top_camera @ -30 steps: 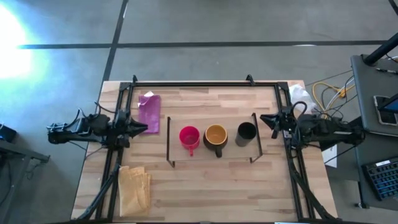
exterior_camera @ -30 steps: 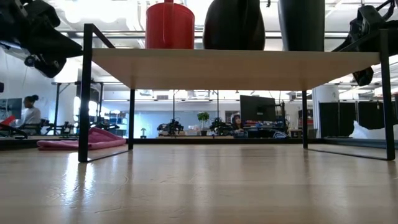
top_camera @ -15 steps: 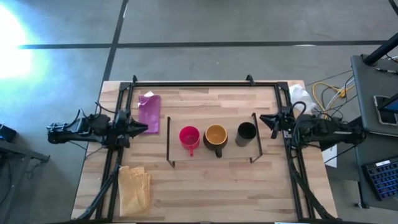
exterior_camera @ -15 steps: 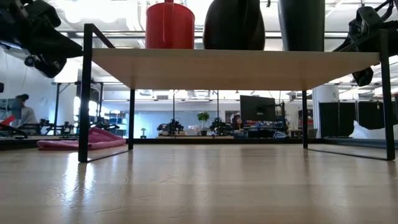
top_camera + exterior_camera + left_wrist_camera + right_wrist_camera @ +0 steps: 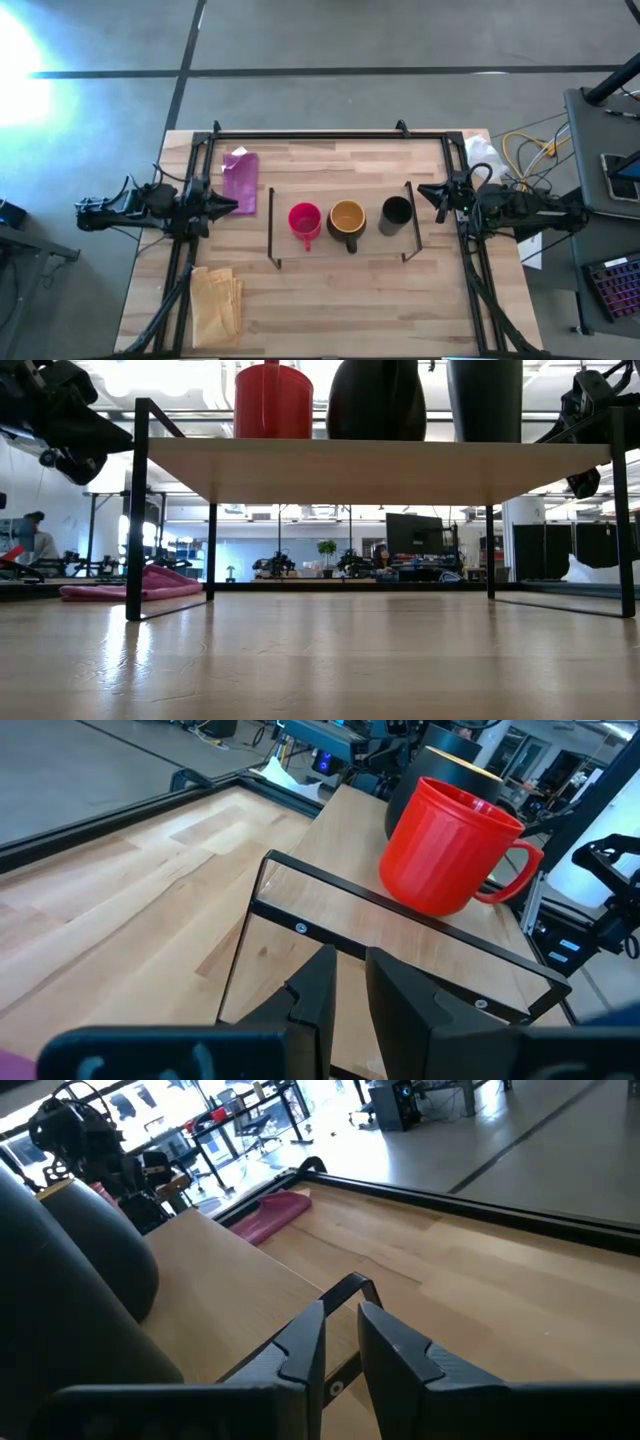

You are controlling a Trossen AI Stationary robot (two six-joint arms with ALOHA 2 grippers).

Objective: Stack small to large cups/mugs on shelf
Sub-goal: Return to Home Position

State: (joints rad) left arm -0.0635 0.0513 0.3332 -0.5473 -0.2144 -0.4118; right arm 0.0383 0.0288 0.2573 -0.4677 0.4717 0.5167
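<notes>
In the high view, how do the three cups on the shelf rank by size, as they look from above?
1. mustard-yellow mug: the widest rim.
2. red-pink cup and black cup: these look nearly alike, so I cannot rank one above the other.

three cups, one shelf, two cloths

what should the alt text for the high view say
Seen from above, a red cup, a yellow mug and a black cup stand in a row on a shelf on a wooden table. The left gripper and right gripper sit off either end, apart from the cups.
</notes>
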